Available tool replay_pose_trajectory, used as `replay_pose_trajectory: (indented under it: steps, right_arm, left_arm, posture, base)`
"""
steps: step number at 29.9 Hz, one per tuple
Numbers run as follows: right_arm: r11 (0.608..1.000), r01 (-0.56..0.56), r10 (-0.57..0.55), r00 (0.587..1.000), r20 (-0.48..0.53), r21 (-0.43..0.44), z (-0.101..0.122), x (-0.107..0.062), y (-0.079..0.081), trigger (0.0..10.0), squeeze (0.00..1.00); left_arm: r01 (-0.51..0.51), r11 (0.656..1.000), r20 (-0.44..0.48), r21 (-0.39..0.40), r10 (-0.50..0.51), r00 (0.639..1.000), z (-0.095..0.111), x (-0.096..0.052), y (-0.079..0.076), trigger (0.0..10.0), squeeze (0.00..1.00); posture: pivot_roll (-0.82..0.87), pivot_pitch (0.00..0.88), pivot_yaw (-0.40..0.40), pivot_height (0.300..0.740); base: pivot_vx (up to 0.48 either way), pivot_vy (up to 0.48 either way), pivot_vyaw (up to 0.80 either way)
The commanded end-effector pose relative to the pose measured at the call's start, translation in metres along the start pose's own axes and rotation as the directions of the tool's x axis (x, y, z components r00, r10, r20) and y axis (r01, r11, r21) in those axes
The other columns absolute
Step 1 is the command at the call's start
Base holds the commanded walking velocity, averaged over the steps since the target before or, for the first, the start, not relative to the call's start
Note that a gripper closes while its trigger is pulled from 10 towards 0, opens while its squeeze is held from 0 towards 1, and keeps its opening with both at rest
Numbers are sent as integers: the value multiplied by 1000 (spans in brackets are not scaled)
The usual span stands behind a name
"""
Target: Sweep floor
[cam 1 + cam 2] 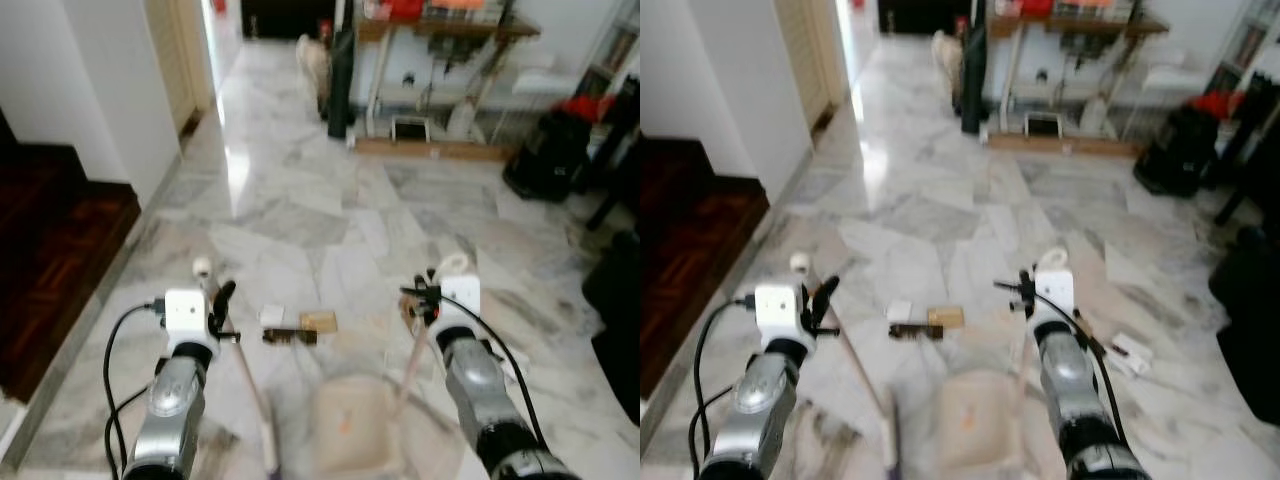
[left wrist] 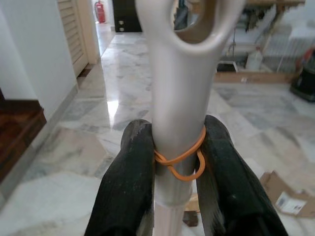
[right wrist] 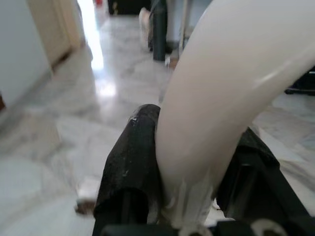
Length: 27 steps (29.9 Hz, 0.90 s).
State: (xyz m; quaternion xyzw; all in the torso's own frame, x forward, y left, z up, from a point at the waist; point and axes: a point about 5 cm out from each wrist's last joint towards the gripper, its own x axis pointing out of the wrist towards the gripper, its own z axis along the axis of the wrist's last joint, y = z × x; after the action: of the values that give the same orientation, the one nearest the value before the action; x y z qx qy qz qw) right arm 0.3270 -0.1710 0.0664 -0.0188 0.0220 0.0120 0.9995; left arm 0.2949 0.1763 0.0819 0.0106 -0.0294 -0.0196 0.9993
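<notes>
My left gripper (image 1: 218, 305) is shut on the cream handle of a broom (image 2: 179, 98), which slants down to the marble floor in front of me; an orange rubber band (image 2: 179, 160) rings the handle between the fingers (image 2: 130, 182). My right gripper (image 1: 425, 300) is shut on the white handle (image 3: 221, 98) of a beige dustpan (image 1: 350, 425), whose pan rests on the floor between my arms. A white scrap (image 1: 271, 315), a tan scrap (image 1: 319, 321) and a dark brown piece (image 1: 290, 336) lie on the floor just beyond the pan.
A dark wooden step (image 1: 50, 250) and a white wall (image 1: 100, 80) stand on my left. A loaded table (image 1: 440, 40) and black bags (image 1: 550, 155) line the far right. White scraps (image 1: 1128, 350) lie to the right. Open marble floor (image 1: 300, 190) stretches ahead into a hallway.
</notes>
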Motion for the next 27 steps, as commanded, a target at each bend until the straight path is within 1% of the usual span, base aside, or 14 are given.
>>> replay_pose_trajectory:
  steps: [1,6,12,27]
  right_arm:
    - [999,50,-48,995,85,-21,18,5,-14,10000,0]
    - [999,49,-47,995,94,-24,22,7,-14,10000,0]
    - [999,43,-41,994,97,-20,21,7,-11,10000,0]
    - [999,42,-40,995,94,-23,21,6,-12,10000,0]
  left_arm:
    - [18,1000,48,-5,-18,999,10,4,-6,10000,0]
    - [18,1000,51,-2,-17,999,10,4,-7,10000,0]
    - [16,1000,52,1,-16,999,10,4,-6,10000,0]
    - [16,1000,54,2,-16,998,10,4,-7,10000,0]
  posture:
    - [68,0,-2,740]
    - [70,0,-3,740]
    - [71,0,-4,740]
    - [73,0,-4,740]
  base:
    - [349,0,0]
    - [346,0,0]
    - [347,0,0]
    - [346,0,0]
